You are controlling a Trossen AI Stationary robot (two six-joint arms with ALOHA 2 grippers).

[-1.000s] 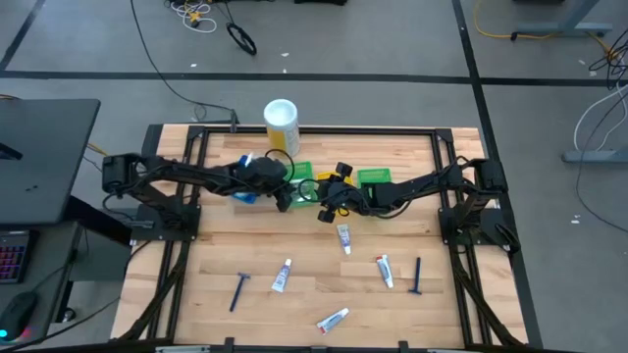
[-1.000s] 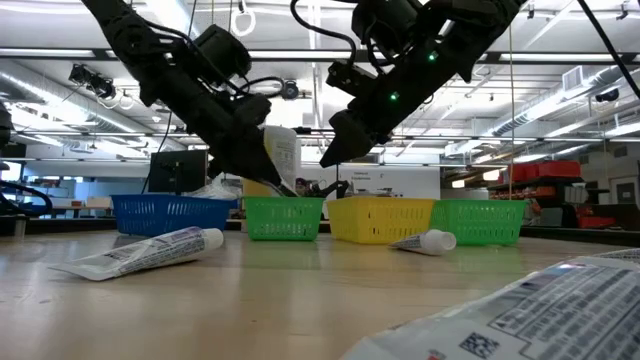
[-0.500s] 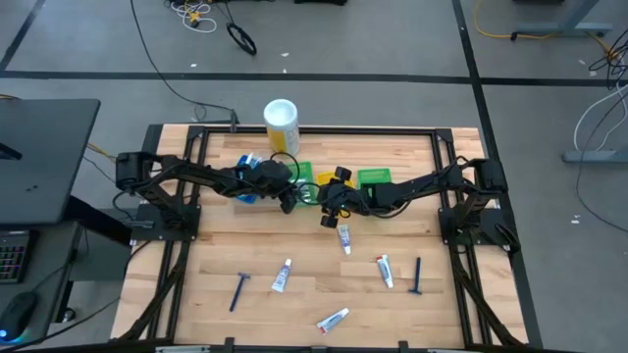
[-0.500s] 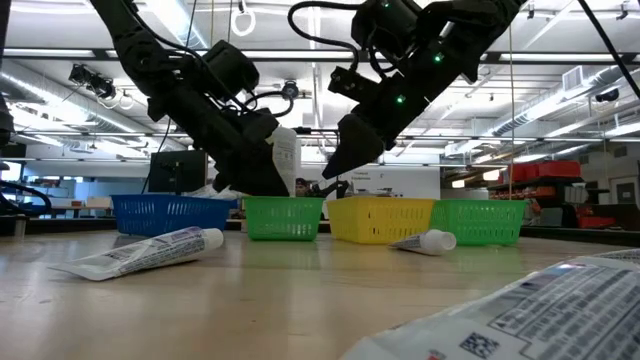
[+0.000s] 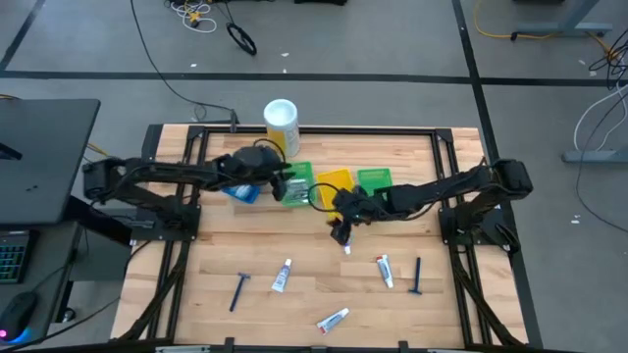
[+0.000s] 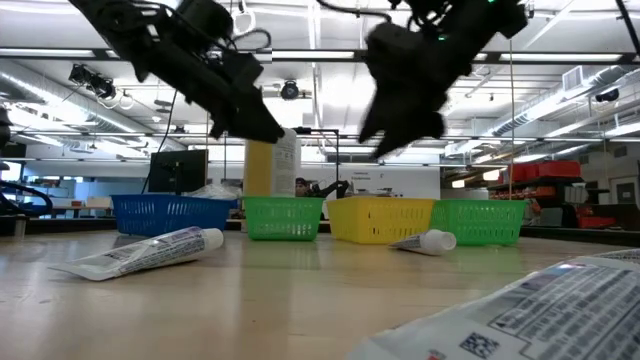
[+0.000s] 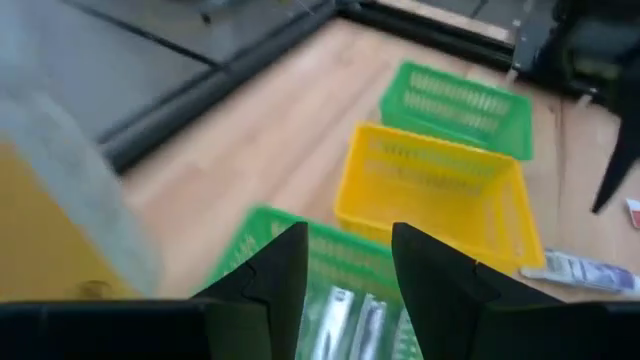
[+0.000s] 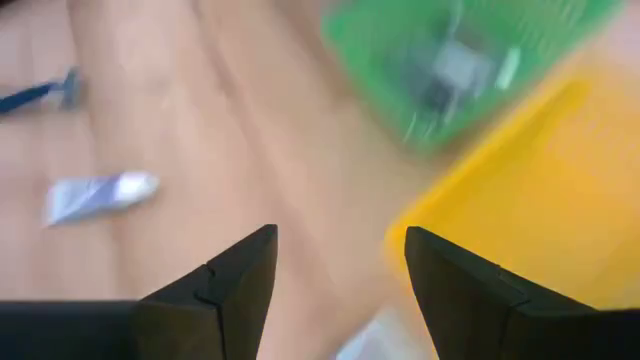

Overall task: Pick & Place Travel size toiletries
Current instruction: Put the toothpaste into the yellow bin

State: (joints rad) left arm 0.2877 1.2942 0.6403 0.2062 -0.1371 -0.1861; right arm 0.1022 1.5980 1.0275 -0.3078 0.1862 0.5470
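Observation:
My left gripper [image 7: 345,268] hangs open over the left green bin [image 5: 297,184], which holds small silver tubes [image 7: 352,318]. My right gripper [image 8: 340,268] is open too, above the table in front of the yellow bin [image 5: 334,181] and over a white toothpaste tube [image 5: 345,245]. Neither gripper has anything between its fingers. More toiletries lie flat on the wood nearer the front: two dark blue razors [image 5: 239,289] [image 5: 417,277] and white tubes [image 5: 283,277] [image 5: 334,319] [image 5: 385,270].
Four bins stand in a row at mid-table: blue [image 5: 243,189], green, yellow, and a second green [image 5: 374,178]. A tall white-and-yellow canister [image 5: 281,126] stands behind them, close to my left arm. Bare wood lies between the loose items near the front edge.
My left gripper has lifted up out of the left green bin and tipped more level. My right gripper has moved from beside the yellow bin toward the table's near edge, rolling, and now hangs over the white tube.

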